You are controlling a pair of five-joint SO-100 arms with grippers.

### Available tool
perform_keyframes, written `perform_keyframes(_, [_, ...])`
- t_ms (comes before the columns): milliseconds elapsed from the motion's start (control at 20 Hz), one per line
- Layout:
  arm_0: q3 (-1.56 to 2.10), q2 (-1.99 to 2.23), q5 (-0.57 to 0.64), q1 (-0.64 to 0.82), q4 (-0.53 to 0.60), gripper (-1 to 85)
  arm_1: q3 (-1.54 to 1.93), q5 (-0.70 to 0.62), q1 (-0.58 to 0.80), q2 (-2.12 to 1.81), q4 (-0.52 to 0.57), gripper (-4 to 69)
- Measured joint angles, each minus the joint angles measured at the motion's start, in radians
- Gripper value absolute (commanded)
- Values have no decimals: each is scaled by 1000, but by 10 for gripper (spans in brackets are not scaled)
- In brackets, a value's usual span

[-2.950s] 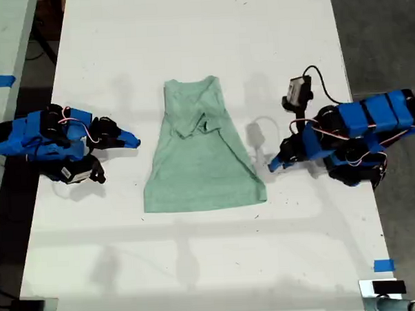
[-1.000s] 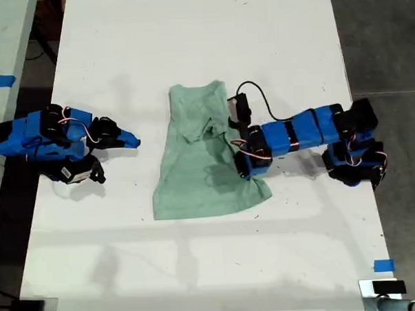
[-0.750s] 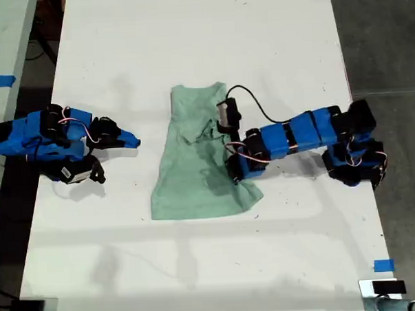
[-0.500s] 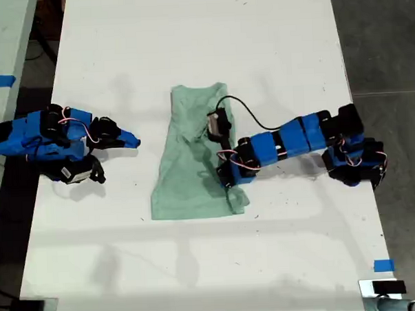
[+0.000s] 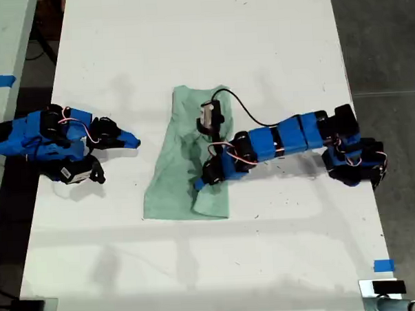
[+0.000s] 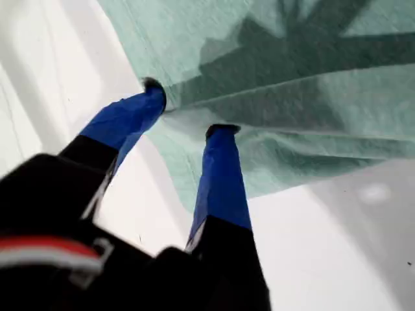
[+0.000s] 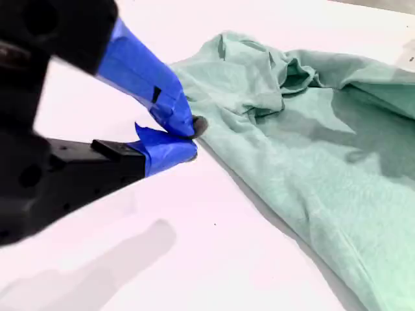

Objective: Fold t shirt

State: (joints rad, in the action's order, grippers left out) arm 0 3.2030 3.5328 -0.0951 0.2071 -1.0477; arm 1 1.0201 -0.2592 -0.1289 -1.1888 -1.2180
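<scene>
my first gripper has its jaws clenched on the t shirt edge to fold it across, while my second gripper waits closed, empty, on the counter.

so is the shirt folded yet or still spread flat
Partly folded. The t shirt has its edge on the exterior view's right doubled over toward its middle, where my first gripper pinches it; the rest lies flat.

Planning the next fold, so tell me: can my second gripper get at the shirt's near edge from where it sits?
Probably yes. My second gripper rests on bare table beside the t shirt, nothing between; my first gripper works the opposite side.
</scene>
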Motion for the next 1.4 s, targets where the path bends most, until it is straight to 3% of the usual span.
perform_keyframes(100, [0,0,0,-3,0,-2,0,-5,-14,-8,0,306])
perform_keyframes(300, [0,0,0,-3,0,-2,0,-12,-20,-31,-35,264])
perform_keyframes(400, [0,0,0,-3,0,-2,0,32,-20,-106,-150,253])
perform_keyframes(550, [0,0,0,-3,0,-2,87,140,-20,-307,-437,239])
perform_keyframes(650, [0,0,0,-3,0,-2,302,186,-14,-531,-480,191])
perform_keyframes(750, [0,0,0,-3,0,-2,566,225,-11,-802,-485,129])
perform_keyframes(950, [0,0,0,-3,0,-2,1121,235,-11,-1396,-414,96])
perform_keyframes(1100, [0,0,0,-3,0,-2,1606,233,-14,-1944,-350,90])
perform_keyframes(1150, [0,0,0,-3,0,-2,1733,209,-25,-2141,-334,122])
perform_keyframes(1400, [0,0,0,-3,0,-2,1907,92,-11,-2309,-275,110])
